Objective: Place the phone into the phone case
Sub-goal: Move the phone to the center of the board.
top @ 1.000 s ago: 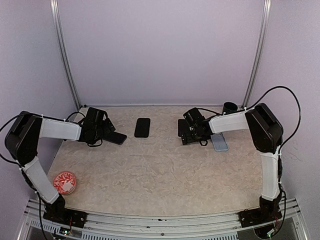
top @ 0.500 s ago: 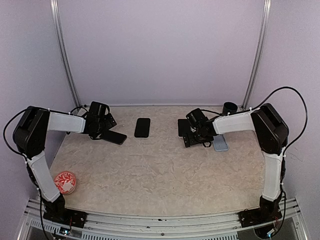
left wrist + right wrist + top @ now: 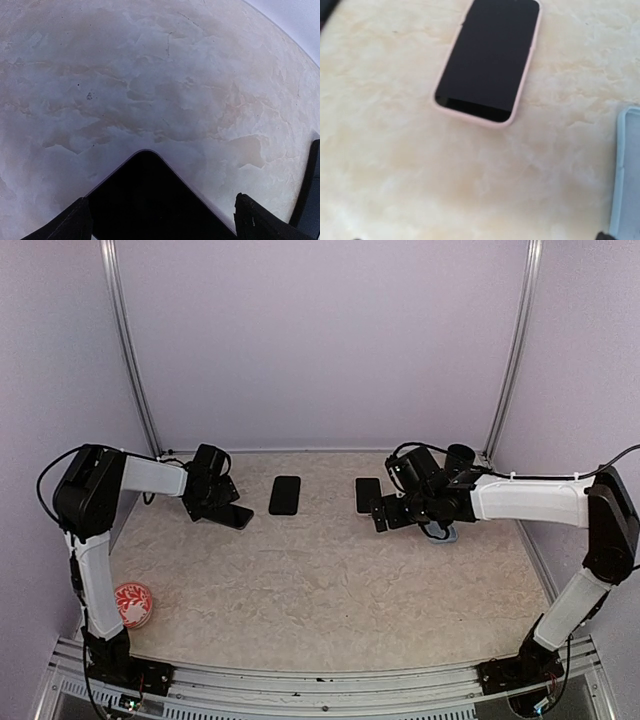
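A bare black phone (image 3: 234, 516) lies flat at the table's back left. My left gripper (image 3: 222, 505) hovers over its near end, open. In the left wrist view a corner of that phone (image 3: 150, 195) sits between the two spread fingertips (image 3: 75, 222), with a gap on each side. A light blue phone case (image 3: 447, 533) lies at the right, mostly hidden under my right arm; its edge (image 3: 627, 175) shows in the right wrist view. My right gripper (image 3: 386, 512) is open above bare table, just left of the case.
A second black phone (image 3: 285, 494) lies at the back centre. A phone in a pink case (image 3: 487, 55) lies ahead of my right gripper. A black cup (image 3: 460, 455) stands at the back right. A red-and-white round object (image 3: 130, 605) sits at the near left.
My left gripper has slid right onto the end of the left phone. My right arm has lifted, its gripper shifted slightly right, and it now covers more of the blue case.
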{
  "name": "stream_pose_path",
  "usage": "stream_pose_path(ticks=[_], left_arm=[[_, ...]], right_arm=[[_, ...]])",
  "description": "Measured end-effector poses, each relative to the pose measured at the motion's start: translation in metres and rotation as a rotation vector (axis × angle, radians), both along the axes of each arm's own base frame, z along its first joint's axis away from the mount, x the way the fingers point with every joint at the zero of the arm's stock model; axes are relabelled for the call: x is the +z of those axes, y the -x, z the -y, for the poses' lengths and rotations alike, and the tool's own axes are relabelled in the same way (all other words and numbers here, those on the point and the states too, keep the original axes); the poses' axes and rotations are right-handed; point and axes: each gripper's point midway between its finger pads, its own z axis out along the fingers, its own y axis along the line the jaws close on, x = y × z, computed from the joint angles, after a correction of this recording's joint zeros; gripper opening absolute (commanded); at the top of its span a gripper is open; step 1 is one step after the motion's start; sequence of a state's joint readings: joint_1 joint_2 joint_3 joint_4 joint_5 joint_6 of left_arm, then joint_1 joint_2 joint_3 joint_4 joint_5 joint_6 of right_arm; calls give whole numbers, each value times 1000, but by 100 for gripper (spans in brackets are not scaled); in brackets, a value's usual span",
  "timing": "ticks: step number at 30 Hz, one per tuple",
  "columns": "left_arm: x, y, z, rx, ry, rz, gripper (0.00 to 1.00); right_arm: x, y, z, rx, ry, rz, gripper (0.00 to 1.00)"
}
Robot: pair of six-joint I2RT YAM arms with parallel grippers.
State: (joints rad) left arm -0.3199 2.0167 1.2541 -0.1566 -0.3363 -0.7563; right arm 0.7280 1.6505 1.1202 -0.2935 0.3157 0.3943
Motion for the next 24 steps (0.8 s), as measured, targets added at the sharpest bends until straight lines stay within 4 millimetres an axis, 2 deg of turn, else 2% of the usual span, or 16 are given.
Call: stream_pose_path(ticks=[9, 18, 24], left_arm=[[-1, -8, -1, 2, 8, -17, 91], [-4, -11, -14, 36, 13, -24, 90], [-4, -22, -14, 41, 9, -30, 83]], right_arm=[[24, 35, -9, 48, -53, 40, 100], [29, 41, -11, 48, -70, 46, 100], [29, 42, -13, 52, -69, 47, 100]])
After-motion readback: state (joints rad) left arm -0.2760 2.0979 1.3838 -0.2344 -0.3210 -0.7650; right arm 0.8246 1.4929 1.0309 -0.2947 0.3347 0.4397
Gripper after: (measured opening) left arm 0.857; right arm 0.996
